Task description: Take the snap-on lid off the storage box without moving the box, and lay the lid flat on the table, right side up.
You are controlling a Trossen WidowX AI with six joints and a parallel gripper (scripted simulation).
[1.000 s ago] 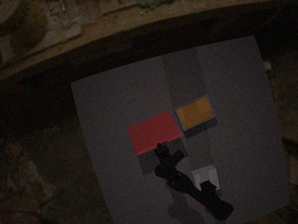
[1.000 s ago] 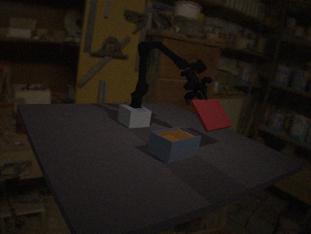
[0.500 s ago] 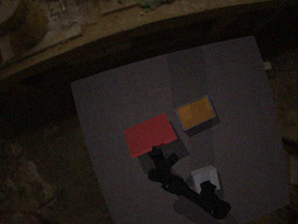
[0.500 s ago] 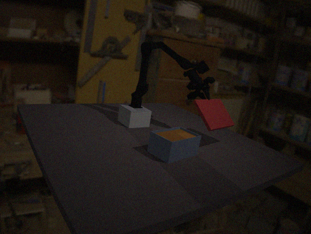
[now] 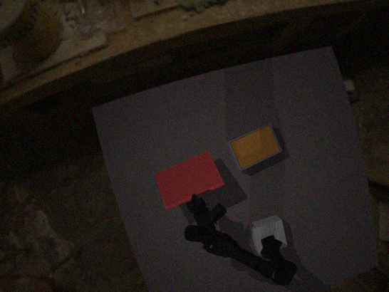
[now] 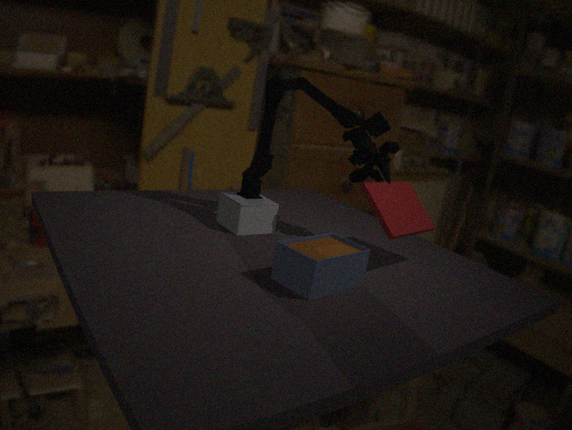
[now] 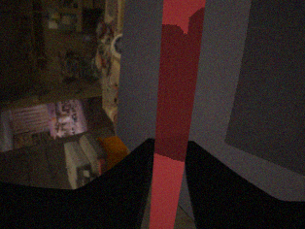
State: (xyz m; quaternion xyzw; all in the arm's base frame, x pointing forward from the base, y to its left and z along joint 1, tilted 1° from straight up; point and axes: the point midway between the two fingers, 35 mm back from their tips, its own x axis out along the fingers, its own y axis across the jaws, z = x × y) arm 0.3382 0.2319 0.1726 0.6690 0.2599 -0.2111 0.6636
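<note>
The red lid is in the air above the table, off to one side of the box and clear of it. In the exterior view it is steeply tilted, its far edge hanging lower than the held edge. My gripper is shut on one edge of the lid, a finger on each side of it in the wrist view. The blue storage box stands open and upright on the table, with its inside orange. The lid's underside is hidden.
The grey table lies under everything. The arm's pale base block stands on it, on the near side of the box in the top view. The lid's shadow falls on the table between lid and box.
</note>
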